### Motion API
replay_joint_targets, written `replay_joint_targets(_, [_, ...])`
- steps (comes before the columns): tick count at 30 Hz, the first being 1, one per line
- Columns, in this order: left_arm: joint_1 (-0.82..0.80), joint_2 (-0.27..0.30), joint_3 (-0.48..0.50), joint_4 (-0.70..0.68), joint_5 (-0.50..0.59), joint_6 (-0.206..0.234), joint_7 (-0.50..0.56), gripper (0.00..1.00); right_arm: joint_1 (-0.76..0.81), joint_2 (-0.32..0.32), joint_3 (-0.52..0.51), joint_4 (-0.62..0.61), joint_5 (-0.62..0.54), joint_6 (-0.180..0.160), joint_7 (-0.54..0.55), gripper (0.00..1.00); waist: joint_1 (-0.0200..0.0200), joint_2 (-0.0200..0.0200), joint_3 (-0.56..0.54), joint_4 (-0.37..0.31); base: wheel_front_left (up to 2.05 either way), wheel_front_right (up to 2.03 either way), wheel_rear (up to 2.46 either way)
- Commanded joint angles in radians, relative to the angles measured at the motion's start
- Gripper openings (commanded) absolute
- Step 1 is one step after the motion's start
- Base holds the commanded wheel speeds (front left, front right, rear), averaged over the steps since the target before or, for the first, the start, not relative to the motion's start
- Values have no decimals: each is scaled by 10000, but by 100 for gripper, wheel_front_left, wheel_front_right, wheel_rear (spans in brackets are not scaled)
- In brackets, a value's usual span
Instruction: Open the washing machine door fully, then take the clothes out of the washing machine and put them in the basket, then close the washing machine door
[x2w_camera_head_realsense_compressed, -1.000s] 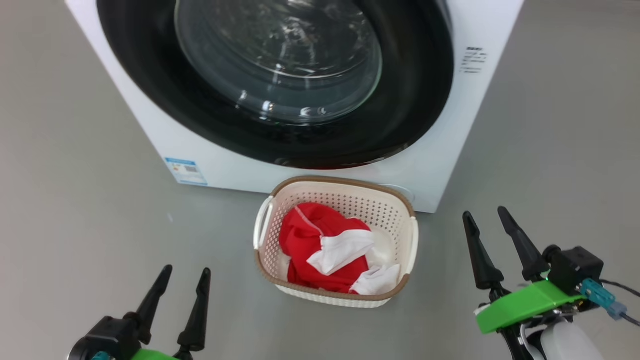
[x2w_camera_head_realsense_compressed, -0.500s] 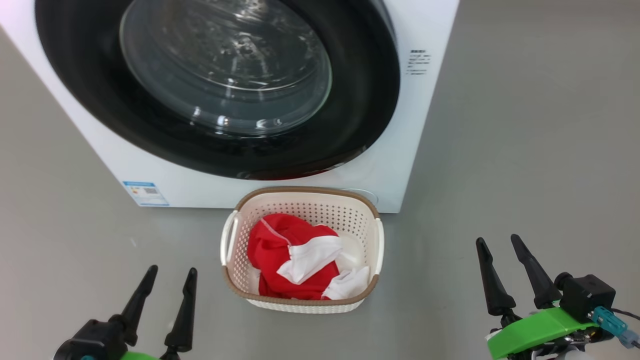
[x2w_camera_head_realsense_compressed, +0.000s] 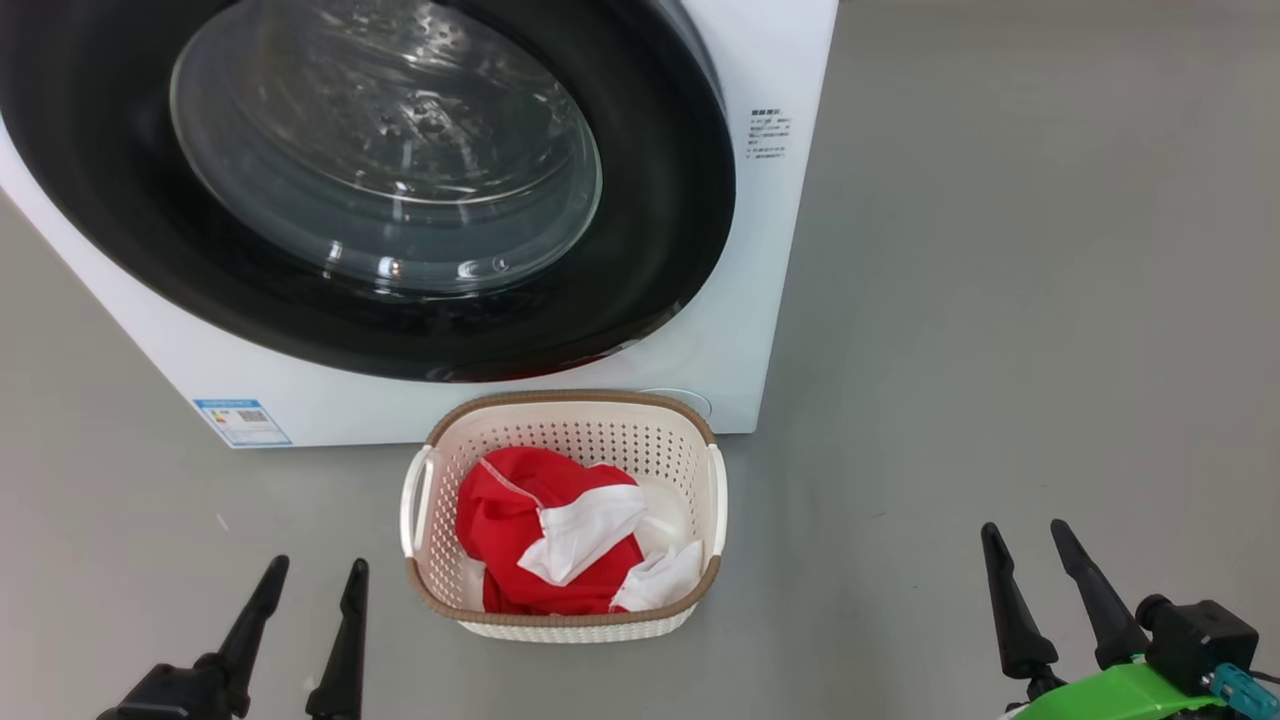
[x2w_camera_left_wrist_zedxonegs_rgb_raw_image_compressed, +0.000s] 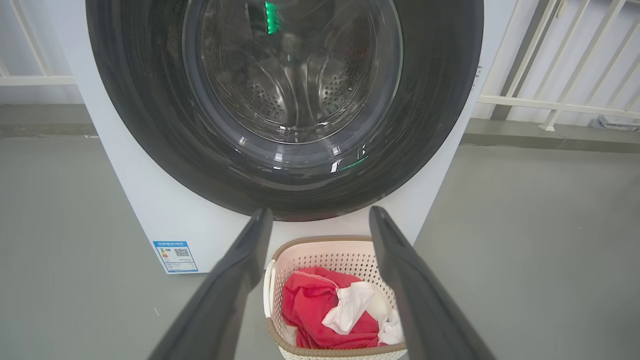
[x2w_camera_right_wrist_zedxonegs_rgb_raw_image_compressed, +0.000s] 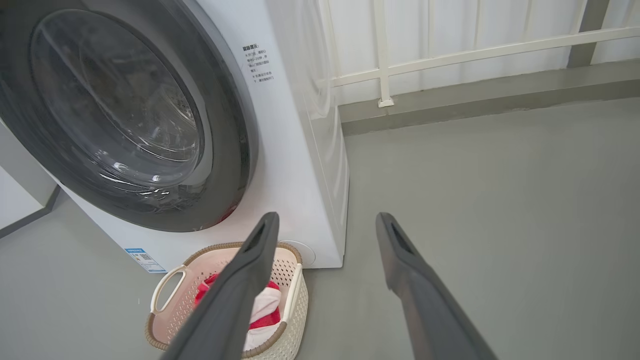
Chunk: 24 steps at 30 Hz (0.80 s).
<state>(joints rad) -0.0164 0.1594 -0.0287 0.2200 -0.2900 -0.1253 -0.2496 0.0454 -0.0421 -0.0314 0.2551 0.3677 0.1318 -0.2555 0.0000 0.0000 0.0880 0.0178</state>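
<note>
Our left gripper and right gripper hang open, empty. Between them, slightly ahead, we see the basket holding the clothes.

- Big front-loading washing machine: white casing, small blue label.
- Large round washing machine door: glossy black rim, clear glass.
- Small perforated plastic basket: cream-white, dotted holes, brown woven-look rim.
- Fabric clothes: bright red, white panels.
- Smooth floor: plain grey.

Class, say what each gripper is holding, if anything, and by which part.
Nothing is held: the left gripper and the right gripper both show open, empty jaws.
</note>
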Motion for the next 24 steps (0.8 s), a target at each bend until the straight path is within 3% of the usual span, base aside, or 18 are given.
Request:
replay_joint_targets(1, [-84,184,404,-281,113,-54,-122,100,-39,-82,167,-298,-74,-11,-63,100,0,0,10,-12,0,0,0])
replay_joint_targets(24, [17,103,453,-193,-97,-54,-122,100,224,-82,73,-322,8,-11,-63,100,0,0,-158,99,0,0,0])
